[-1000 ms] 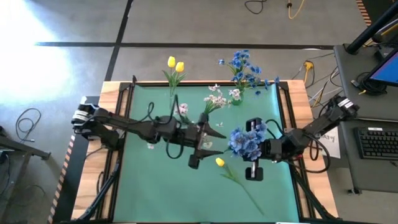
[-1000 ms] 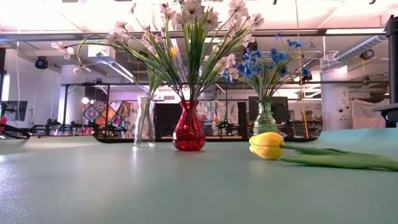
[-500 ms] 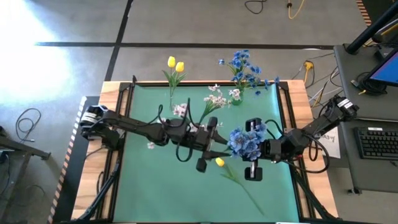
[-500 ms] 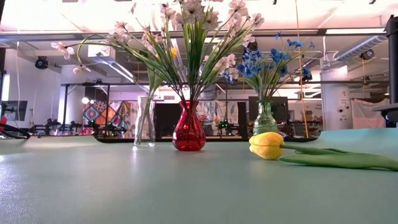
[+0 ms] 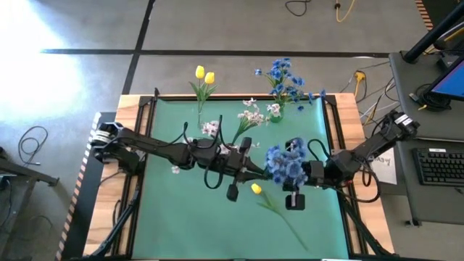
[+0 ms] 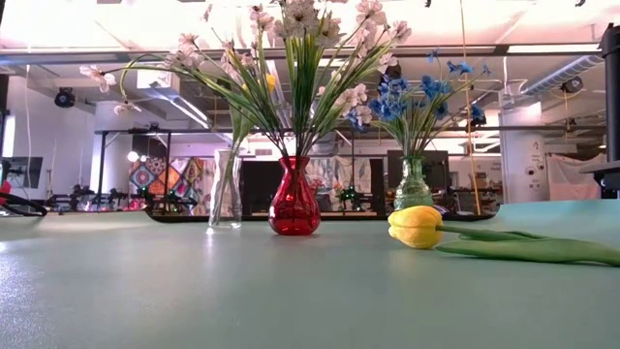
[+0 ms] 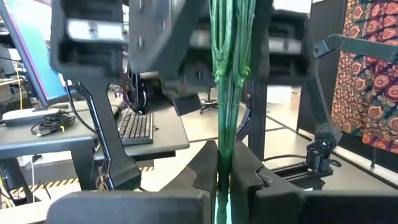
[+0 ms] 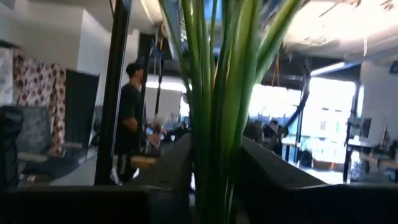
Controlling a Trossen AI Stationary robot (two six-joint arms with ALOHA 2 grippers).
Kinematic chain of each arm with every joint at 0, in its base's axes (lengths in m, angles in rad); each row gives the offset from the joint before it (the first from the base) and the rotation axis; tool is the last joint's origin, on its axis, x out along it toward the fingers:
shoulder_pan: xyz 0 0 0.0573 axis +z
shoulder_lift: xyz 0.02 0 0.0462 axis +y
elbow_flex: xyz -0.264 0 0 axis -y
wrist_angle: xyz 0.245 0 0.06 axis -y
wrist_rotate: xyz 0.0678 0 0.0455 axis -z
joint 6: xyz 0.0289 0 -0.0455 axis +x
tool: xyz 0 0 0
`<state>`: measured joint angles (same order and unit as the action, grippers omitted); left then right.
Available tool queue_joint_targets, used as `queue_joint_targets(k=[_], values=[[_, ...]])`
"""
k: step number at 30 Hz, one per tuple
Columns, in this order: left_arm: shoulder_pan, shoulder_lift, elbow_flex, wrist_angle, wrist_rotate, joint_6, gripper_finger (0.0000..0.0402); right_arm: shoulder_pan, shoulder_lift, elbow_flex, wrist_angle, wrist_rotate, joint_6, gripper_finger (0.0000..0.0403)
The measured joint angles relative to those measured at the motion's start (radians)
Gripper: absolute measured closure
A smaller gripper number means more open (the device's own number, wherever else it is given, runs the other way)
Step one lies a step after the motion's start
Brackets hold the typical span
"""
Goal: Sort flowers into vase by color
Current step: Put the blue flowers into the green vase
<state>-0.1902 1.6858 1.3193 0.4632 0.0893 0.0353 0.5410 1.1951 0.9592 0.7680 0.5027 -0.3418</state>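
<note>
Blue artificial flowers on a bunch of long green stems (image 5: 286, 164) are hanging over the middle of the green mat, between the two grippers, with the blossom cluster facing up toward the overhead camera, so the stems are running roughly upright, as the left wrist view shows (image 7: 226, 93). The left gripper (image 5: 255, 172) is reaching in from the left and is closing its two dark fingers (image 7: 202, 168) tight on these stems, which are rising straight up from between them. The right gripper (image 5: 299, 178) is sitting just beside the bunch on its other side; the stems (image 8: 217, 99) are standing between its fingers (image 8: 264, 168), but whether those are pressing on the stems I cannot tell. A yellow tulip with a long green stem (image 5: 256, 188) is lying flat on the mat just in front of the grippers, its head (image 6: 415, 227) pointing toward the left arm and its stem trailing away toward the right front. Along the far edge of the green table mat (image 5: 181, 225) three vases are standing: a clear glass one with yellow tulips (image 5: 204, 75), a red one (image 6: 294, 206) with pinkish-white blossoms (image 5: 254, 114), and a green glass one (image 6: 413, 184) with blue flowers (image 5: 285, 78). A person (image 8: 129, 130) is standing in the room beyond.
</note>
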Motion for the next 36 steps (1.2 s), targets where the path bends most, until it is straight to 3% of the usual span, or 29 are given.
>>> queue_joint_targets(k=[5,9,15,19,24,33,36], values=[[0.000,-0.029,-0.002,-0.046,-0.014,0.000,0.0401,0.002,-0.031,0.000,-0.113,0.024,0.050,0.0241],[-0.001,-0.036,-0.003,-0.090,-0.122,0.007,0.0401,0.002,-0.048,0.000,-0.164,0.028,0.096,0.0210],[-0.001,-0.033,-0.005,-0.115,-0.186,0.021,0.0401,0.002,-0.042,0.000,-0.189,0.198,0.096,0.0193],[0.000,-0.033,-0.005,-0.114,-0.186,0.025,0.0401,0.002,-0.041,0.000,-0.187,0.213,0.064,0.0196],[0.000,-0.032,-0.005,-0.114,-0.185,0.026,0.0401,0.002,-0.042,0.000,-0.188,0.215,0.063,0.0234],[0.000,-0.031,-0.005,-0.113,-0.185,0.026,0.0390,0.002,-0.042,0.000,-0.188,0.215,0.057,0.0378],[-0.001,-0.034,-0.005,-0.113,-0.185,0.026,0.0372,0.002,-0.043,0.000,-0.188,0.215,0.057,0.0383]])
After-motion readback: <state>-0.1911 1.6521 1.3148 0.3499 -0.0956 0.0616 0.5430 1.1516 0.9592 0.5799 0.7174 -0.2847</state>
